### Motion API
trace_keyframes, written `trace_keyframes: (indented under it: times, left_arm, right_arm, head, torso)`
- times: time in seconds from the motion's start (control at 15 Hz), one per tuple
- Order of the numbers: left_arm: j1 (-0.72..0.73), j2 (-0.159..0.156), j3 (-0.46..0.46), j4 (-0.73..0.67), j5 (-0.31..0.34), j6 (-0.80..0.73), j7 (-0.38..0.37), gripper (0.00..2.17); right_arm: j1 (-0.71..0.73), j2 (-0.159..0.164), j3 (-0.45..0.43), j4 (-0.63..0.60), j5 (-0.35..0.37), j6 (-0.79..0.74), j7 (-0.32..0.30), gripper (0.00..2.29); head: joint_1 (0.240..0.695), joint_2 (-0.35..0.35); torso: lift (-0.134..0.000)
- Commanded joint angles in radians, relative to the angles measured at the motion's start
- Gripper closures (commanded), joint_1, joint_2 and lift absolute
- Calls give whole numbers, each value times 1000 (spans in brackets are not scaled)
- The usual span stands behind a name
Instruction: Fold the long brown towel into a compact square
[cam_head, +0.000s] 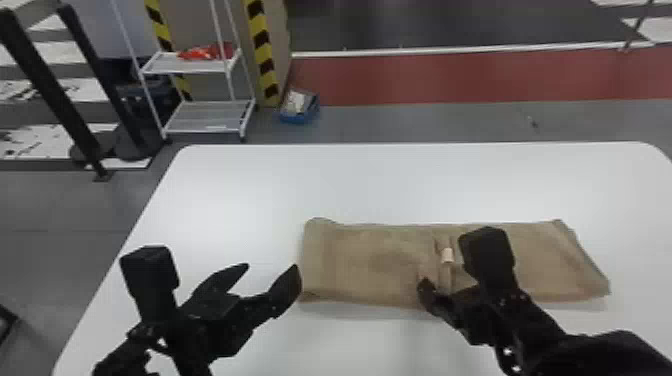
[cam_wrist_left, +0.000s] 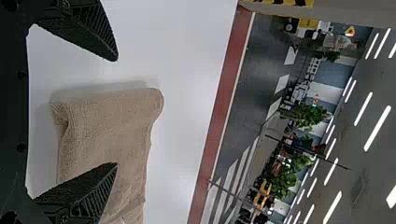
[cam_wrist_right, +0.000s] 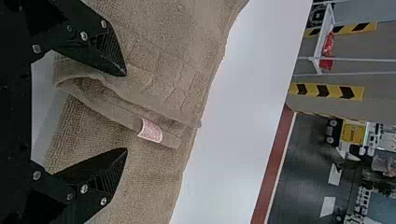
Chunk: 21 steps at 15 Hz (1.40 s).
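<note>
So the brown towel (cam_head: 380, 260) is a flat, layered strip lying left to right on the white table (cam_head: 300, 185), with a ridged fold and pale tag (cam_head: 447, 255) around mid-length, plus a kinda uneven right end. The right gripper (cam_head: 446, 286) blocks some cloth just right of the tag. It's spread open over the towel's middle, holding nothing, and I can't tell if the tips touch. Left gripper (cam_head: 270, 269) is wide open and empty too, near the towel's left end.
</note>
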Motion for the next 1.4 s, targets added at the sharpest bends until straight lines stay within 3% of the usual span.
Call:
trace_keyframes:
  times: [0.0,0.47,0.6,0.87,1.0,1.33]
  left_arm:
    - [3,-3,3,0,0,0,-2,76]
    - [0,-3,1,5,0,0,-7,80]
    - [0,-3,0,5,0,0,-8,80]
    - [0,-3,3,11,1,0,-10,80]
    - [0,-3,3,12,1,0,-10,80]
    - [2,-3,3,12,1,0,-13,80]
  right_arm:
    - [7,0,-6,9,-3,-25,0,410]
    - [39,0,-37,18,-32,-92,0,255]
    - [35,0,-39,32,-32,-126,0,441]
    - [30,0,-39,56,-34,-148,-9,478]
    - [30,0,-39,56,-34,-148,-11,650]
    - [32,0,-40,62,-38,-154,-11,667]
  head:
    - [695,100]
    - [695,93]
    - [695,93]
    - [695,94]
    - [695,94]
    - [695,94]
  torso:
    - [-123]
    - [-123]
    - [-123]
    - [-123]
    - [-123]
    - [-123]
